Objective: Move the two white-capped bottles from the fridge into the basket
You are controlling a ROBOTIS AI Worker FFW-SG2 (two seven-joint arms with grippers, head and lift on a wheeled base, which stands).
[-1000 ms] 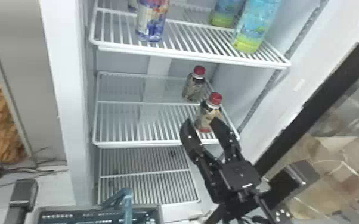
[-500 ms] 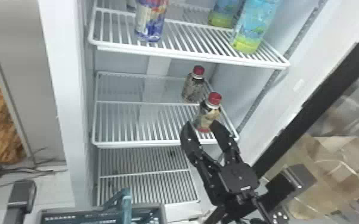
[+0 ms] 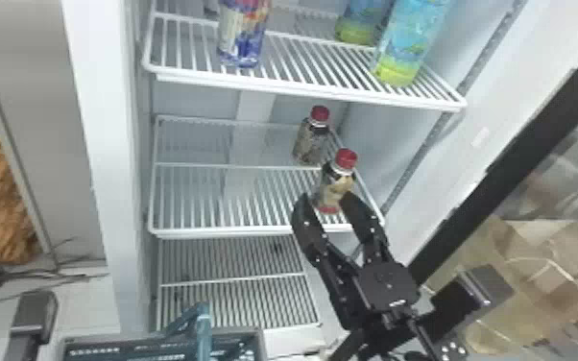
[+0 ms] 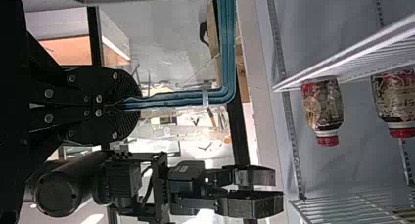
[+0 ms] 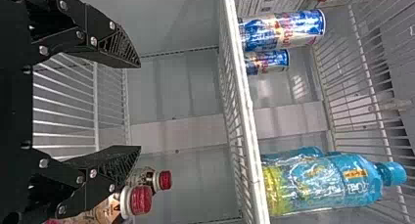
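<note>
My right gripper point(image 3: 326, 206) is open before the middle shelf, its tips overlapping the lower part of the front bottle point(image 3: 338, 182) in this view. Behind that stands the back bottle point(image 3: 308, 141); both are upright with red caps over white neck rings. In the right wrist view, the front bottle point(image 5: 105, 210) lies partly behind one finger of my right gripper point(image 5: 139, 106), outside the gap. My left arm point(image 3: 33, 317) is at the lower left; in its wrist view my left gripper point(image 4: 131, 104) is shut on the teal handle point(image 4: 227, 43) of the basket point(image 3: 260, 343).
The upper shelf point(image 3: 302, 91) holds cans point(image 3: 242, 33) and blue bottles point(image 3: 405, 43) above the right gripper. A lower rack point(image 3: 230, 278) lies below. The white fridge wall point(image 3: 101, 144) rises at left, and the dark door frame point(image 3: 504, 177) runs along the right.
The basket's right side has shifted slightly to the right. My right gripper has hardly moved and remains open; both bottles keep their places on the shelf.
</note>
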